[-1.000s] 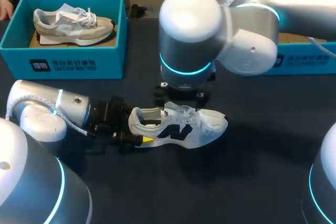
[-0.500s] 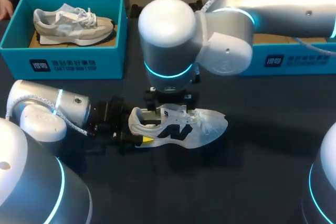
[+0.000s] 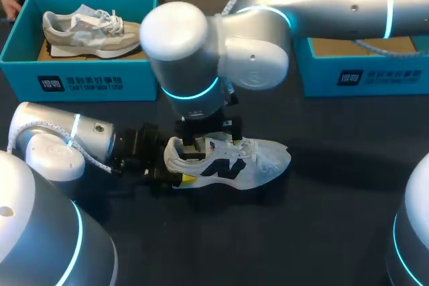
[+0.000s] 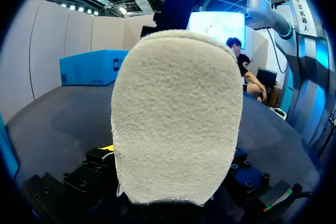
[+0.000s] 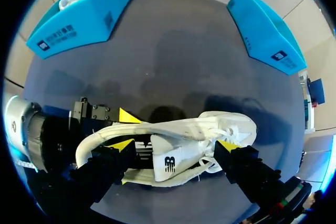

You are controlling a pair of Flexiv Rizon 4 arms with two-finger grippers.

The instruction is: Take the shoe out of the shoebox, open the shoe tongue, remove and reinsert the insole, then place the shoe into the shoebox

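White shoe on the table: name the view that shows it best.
Right wrist view: the white shoe lies nearly whole below the open right gripper. In the head view the right arm hides part of its collar; the left wrist view shows only its heel.

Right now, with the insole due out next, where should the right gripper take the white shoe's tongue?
Pinch the tongue by its free top edge, from above: the white shoe opens upward, the left gripper holds its heel, and the open right gripper hangs overhead.
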